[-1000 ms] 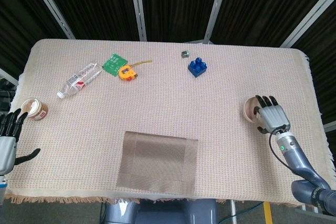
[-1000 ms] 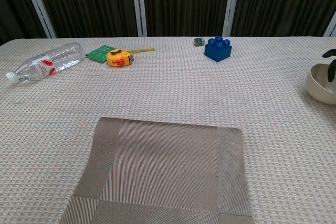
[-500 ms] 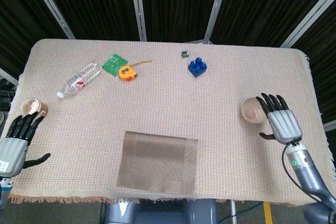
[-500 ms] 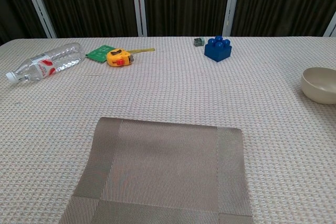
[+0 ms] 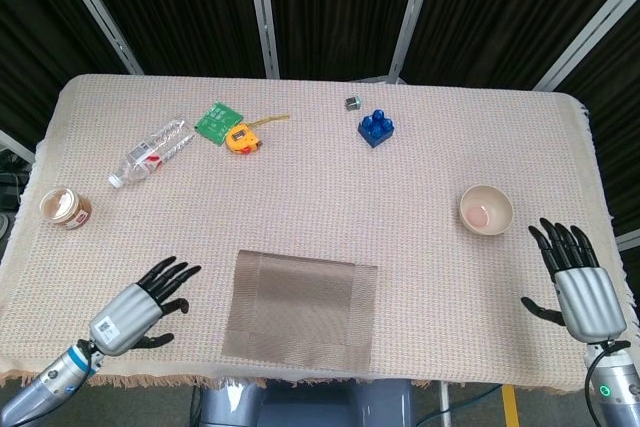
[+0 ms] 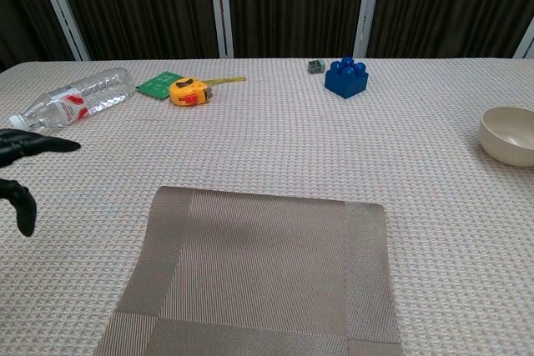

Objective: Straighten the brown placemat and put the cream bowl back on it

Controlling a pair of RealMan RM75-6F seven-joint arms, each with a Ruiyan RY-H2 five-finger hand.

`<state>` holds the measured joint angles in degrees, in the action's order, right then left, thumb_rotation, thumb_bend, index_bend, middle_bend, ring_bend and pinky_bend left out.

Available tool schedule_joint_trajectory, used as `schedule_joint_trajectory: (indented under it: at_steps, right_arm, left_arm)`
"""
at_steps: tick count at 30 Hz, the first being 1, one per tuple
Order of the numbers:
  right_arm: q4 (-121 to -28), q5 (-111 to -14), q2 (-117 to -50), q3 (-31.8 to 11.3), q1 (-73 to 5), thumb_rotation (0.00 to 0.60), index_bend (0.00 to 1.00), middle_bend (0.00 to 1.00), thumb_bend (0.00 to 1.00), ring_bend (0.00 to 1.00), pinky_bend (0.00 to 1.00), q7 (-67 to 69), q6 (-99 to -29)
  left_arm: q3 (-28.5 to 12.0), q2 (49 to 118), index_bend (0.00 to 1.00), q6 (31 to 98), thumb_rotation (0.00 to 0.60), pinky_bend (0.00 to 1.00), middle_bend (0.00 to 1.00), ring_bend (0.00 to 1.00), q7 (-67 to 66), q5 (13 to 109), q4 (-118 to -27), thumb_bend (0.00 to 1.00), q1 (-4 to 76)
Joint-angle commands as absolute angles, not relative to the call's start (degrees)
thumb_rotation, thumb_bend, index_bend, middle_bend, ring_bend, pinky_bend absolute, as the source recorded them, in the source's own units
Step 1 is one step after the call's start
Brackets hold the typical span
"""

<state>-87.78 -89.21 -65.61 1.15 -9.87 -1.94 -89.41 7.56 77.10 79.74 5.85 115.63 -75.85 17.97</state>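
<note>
A brown placemat [image 5: 301, 311] lies flat on the counter [image 5: 320, 147] at the near edge, roughly in the middle, with its sides turned slightly out of line with the counter's edge. In the chest view the placemat [image 6: 254, 277] fills the lower centre, woven with a darker border band around a lighter middle.

The cream bowl [image 5: 486, 210] stands upright on the cloth-covered counter, well to the right of the placemat and apart from it. In the chest view the bowl [image 6: 509, 134] sits at the far right edge of the picture.

The right hand [image 5: 574, 281] hovers near the counter's right edge, just nearer than the bowl and not touching it, its fingers spread and holding nothing. The left hand [image 5: 140, 307] is over the counter's near left part, just beside the placemat's left side, fingers spread wide, nothing in its grasp. In the chest view only its dark fingertips [image 6: 25, 147] show at the left edge.

Farther back on the left lie a clear plastic bottle [image 5: 150, 151] on its side, a green card [image 5: 217, 120] and a yellow tape measure [image 5: 243, 137]. A blue toy brick [image 5: 377, 127] and a small grey object [image 5: 352, 103] sit toward the far centre. A small round container [image 5: 65, 208] rests by the left edge.
</note>
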Motion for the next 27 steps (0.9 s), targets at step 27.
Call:
schedule_joint_trajectory:
  at_steps: [27]
  right_arm:
    - [-87.41, -89.07, -64.78, -0.79, -8.07, 0.600, 0.00, 0.00, 0.00, 0.00, 0.00, 0.05, -88.22]
  left_arm:
    - [10.99, 94.08, 0.49, 74.46, 0.600, 0.00, 0.00, 0.00, 0.62, 115.72, -64.29, 0.18, 21.74]
